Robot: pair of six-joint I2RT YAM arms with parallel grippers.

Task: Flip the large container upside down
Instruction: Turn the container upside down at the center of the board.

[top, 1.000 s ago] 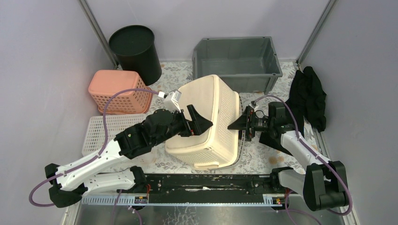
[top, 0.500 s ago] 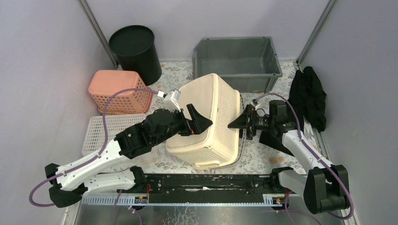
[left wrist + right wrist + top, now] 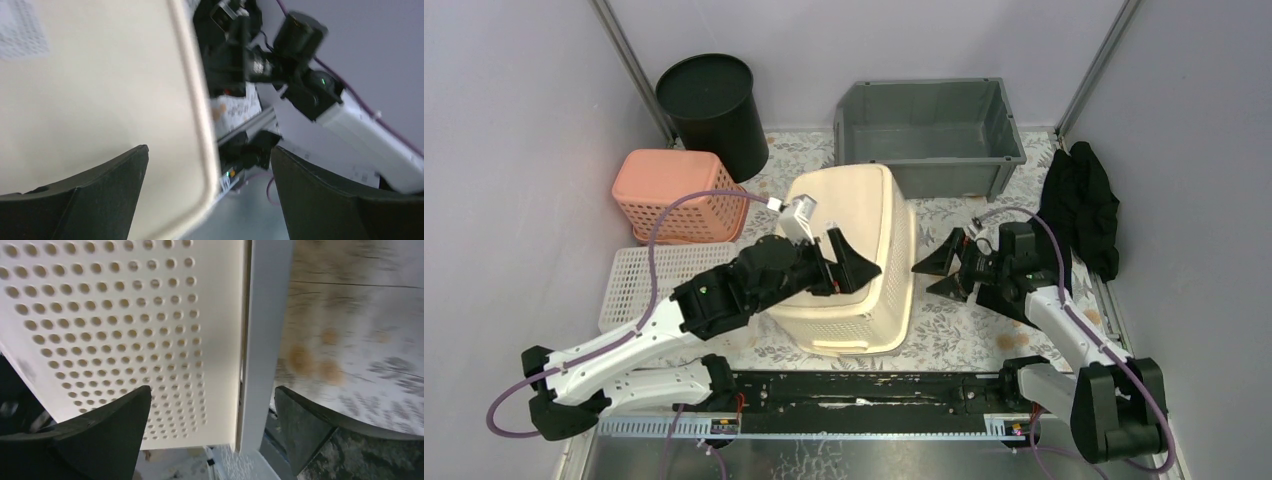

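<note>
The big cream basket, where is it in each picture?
Top external: the cream laundry basket sits in the middle, just in front of the grey bin.
Left wrist: its smooth cream surface and rounded edge fill the left half.
Right wrist: its holey wall fills the left half.
Shared landmark: the flowery table cover, right of the basket in the top and right wrist views.

Cream perforated container [image 3: 849, 205], salmon basket [image 3: 664, 190], black bucket [image 3: 711, 110], grey bin [image 3: 949, 174].

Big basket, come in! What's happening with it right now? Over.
Left gripper open over cream basket base. Right gripper open, just off its side. Basket base-up on table. Nothing blocking.
</note>
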